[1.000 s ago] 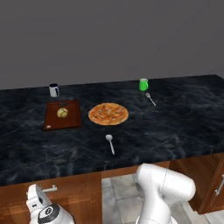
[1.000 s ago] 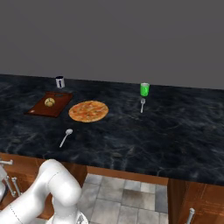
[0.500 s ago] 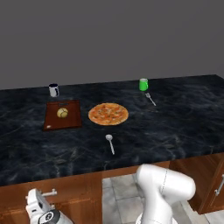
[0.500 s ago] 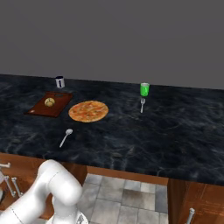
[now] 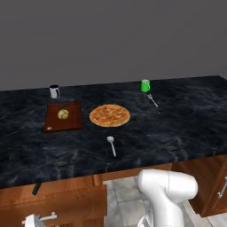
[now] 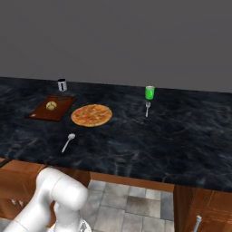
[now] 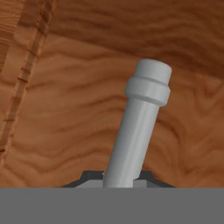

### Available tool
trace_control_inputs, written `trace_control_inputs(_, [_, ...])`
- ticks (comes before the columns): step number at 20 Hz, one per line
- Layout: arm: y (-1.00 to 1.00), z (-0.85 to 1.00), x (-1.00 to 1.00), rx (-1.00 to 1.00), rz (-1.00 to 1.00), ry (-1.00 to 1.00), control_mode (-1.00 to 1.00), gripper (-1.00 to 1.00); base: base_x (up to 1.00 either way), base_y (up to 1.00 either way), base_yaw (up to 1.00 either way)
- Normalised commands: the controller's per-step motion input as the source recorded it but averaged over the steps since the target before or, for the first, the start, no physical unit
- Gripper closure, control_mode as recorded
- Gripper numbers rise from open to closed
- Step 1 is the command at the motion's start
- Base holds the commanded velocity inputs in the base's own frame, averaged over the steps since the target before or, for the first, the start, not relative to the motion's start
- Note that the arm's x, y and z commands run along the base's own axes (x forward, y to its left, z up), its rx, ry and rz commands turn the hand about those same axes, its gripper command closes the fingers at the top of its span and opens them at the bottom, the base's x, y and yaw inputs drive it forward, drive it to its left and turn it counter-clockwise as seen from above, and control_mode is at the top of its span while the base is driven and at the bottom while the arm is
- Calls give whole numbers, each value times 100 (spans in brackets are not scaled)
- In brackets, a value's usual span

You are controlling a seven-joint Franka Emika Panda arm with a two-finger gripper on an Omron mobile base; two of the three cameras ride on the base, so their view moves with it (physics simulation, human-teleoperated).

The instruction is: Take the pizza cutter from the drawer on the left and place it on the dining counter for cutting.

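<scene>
The drawer (image 5: 66, 205) is the reddish-brown wooden front under the counter's left end, standing slightly out from the cabinet, with its light-brown inside showing above it. My gripper (image 5: 32, 221) is low at its front. In the hand view my gripper (image 7: 119, 178) is shut on the drawer's silver bar handle (image 7: 140, 118), which runs up from between the finger tips across the wood grain (image 7: 61, 122). The pizza cutter is hidden. The dining counter (image 5: 181, 128) is black with pale veins and also shows in the right base view (image 6: 181, 136).
On the counter are a pizza (image 5: 109, 115), a brown cutting board (image 5: 73, 119) with a small round item, a white spoon (image 5: 111, 144), a silver fork (image 5: 152, 100), a green cup (image 5: 145, 85) and a mostly white mug (image 5: 54, 91). A cabinet door (image 5: 208, 186) stands at right.
My hand and the drawer handle have slid lower in the left base view, toward the camera, and the drawer front has come out a little with them. The counter items have not moved.
</scene>
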Motion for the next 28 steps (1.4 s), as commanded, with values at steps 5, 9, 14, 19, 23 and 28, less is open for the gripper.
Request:
trace_control_inputs(5, [0,-19,-100,0,0,1,-100,100,0,0,0])
trace_control_inputs(9, [0,-15,-89,0,0,0,-100,100,0,0,0])
trace_control_inputs(14, [0,-10,-75,0,0,0,-100,100,0,0,0])
trace_control_inputs(19, [0,-7,-65,0,0,0,-100,100,0,0,0])
trace_control_inputs(23, [0,-9,-66,0,0,0,-100,100,0,0,0])
trace_control_inputs(28, [0,-3,-58,0,0,0,-100,100,0,0,0])
